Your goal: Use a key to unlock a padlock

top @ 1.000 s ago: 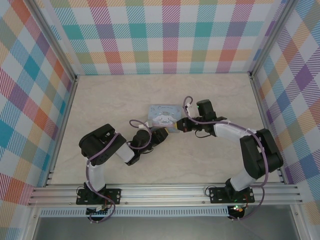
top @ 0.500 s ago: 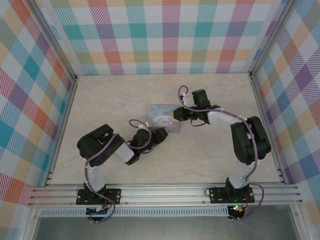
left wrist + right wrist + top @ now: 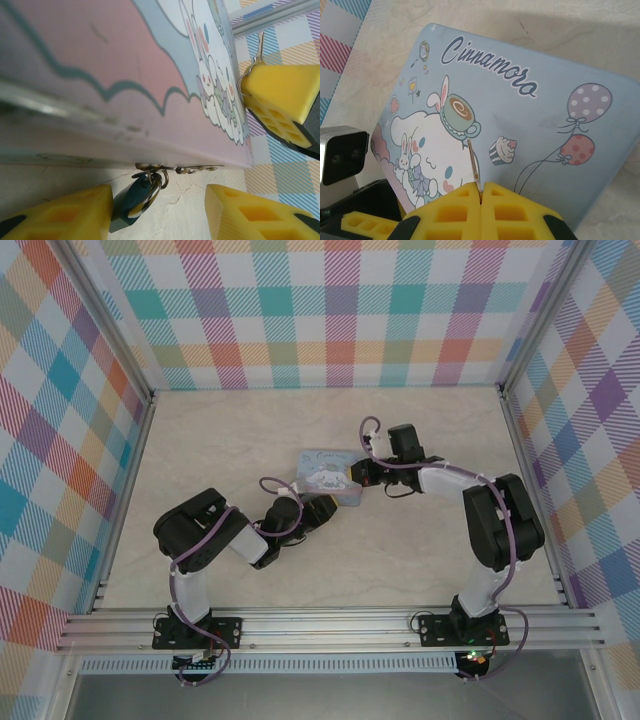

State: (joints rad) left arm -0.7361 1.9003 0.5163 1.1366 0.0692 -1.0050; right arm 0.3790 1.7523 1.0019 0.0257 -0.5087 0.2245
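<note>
The right gripper [image 3: 481, 192] pinches the key [image 3: 474, 165], blade sticking out over the tin [image 3: 530, 125] lid, while the padlock [image 3: 133, 201] hangs off the tin's edge on the left arm's side, between the spread fingers of the left gripper [image 3: 157, 212]

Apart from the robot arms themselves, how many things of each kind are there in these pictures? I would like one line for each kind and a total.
tin box: 1
padlock: 1
key: 1
Total: 3
</note>
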